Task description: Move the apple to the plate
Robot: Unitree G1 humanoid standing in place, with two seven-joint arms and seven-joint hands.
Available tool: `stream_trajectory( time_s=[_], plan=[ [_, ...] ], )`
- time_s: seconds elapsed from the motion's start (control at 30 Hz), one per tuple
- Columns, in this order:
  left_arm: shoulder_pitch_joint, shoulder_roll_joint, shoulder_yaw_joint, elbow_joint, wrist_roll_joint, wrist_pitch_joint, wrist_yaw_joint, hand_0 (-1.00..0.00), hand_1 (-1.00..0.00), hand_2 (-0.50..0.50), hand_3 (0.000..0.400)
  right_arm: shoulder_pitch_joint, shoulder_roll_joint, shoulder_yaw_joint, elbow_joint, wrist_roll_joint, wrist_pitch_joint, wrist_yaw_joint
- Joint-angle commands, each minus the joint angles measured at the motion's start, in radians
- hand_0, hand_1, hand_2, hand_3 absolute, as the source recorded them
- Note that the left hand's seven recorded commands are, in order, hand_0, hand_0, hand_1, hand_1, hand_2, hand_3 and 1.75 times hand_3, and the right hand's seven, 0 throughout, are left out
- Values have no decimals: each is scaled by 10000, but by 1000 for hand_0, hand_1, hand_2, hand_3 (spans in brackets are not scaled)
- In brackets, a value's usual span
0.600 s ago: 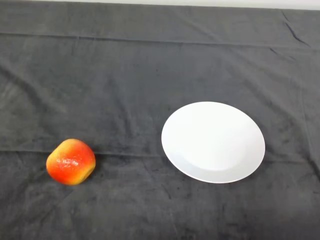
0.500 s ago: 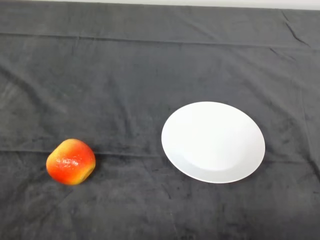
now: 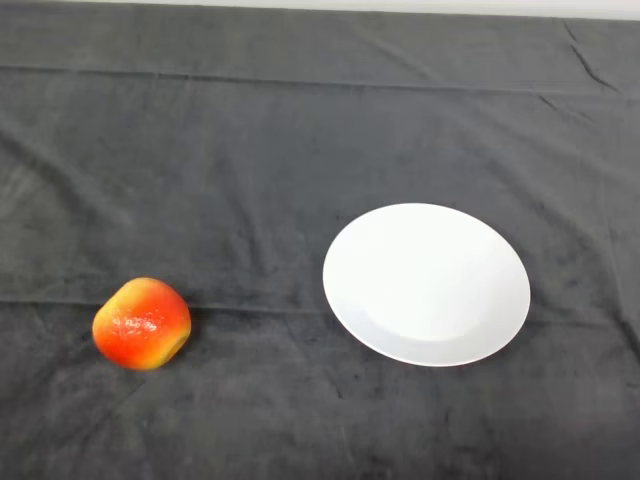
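Observation:
A red and yellow apple (image 3: 141, 323) lies on the dark cloth at the lower left of the head view. A round white plate (image 3: 427, 283) sits right of centre, with nothing on it. A stretch of bare cloth separates the apple from the plate's left rim.
The dark cloth (image 3: 250, 150) covers the whole table, with a fold line running across near the far edge and another at the apple's height. A pale strip of the table's far edge (image 3: 400, 6) shows along the top.

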Motion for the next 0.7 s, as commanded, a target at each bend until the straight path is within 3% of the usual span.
stream_trajectory(
  time_s=[0.03, 0.7],
  plan=[
    [-358, 159, 156, 363, 320, -302, 15, 0, 0, 0, 0, 15, -409, -127, 61, -17, -43, 88],
    [-585, 0, -654, 322, 1665, -2031, 710, 0, 0, 0, 0, 14, -411, -129, 66, -16, -43, 90]
  ],
)
